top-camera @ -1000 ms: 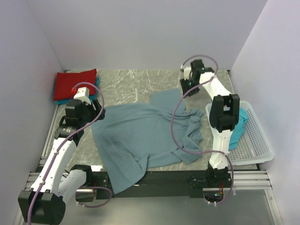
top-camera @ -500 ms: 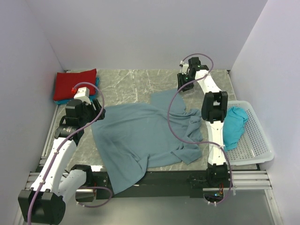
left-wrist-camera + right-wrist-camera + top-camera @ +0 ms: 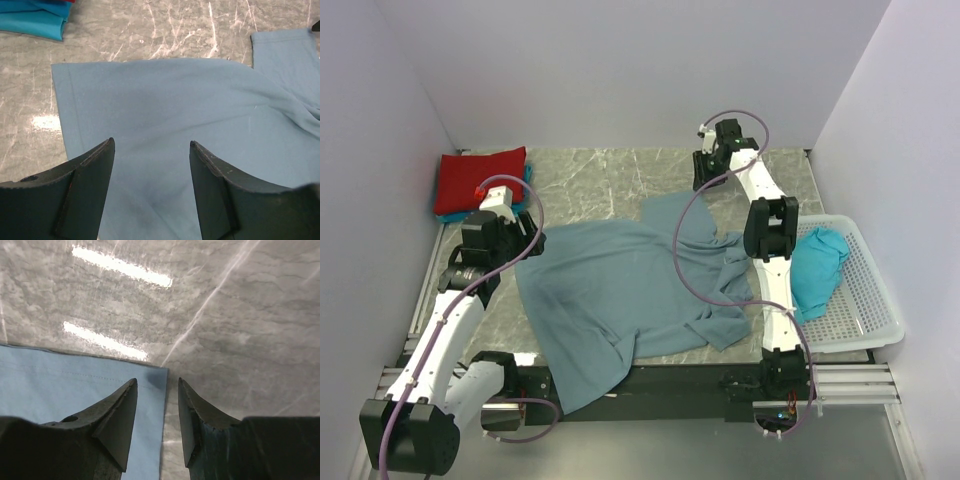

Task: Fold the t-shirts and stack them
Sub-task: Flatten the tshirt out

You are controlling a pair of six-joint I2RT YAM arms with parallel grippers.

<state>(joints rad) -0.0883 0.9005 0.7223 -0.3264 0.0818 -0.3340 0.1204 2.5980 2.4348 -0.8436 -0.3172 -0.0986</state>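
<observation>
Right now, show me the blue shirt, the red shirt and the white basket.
blue shirt (image 3: 610,290), top view, middle of its spread body.
red shirt (image 3: 480,178), top view, centre of its folded face.
white basket (image 3: 865,290), top view, bare perforated floor.

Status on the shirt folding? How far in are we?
Done: a folded red t-shirt sits on a folded turquoise t-shirt at the far left corner. In hand: the slate-blue t-shirt lies spread and rumpled; left fingers open over its left side, right fingers open over a far corner, neither gripping. Left: fold and stack it, then the teal t-shirt in the white perforated plastic basket.
</observation>
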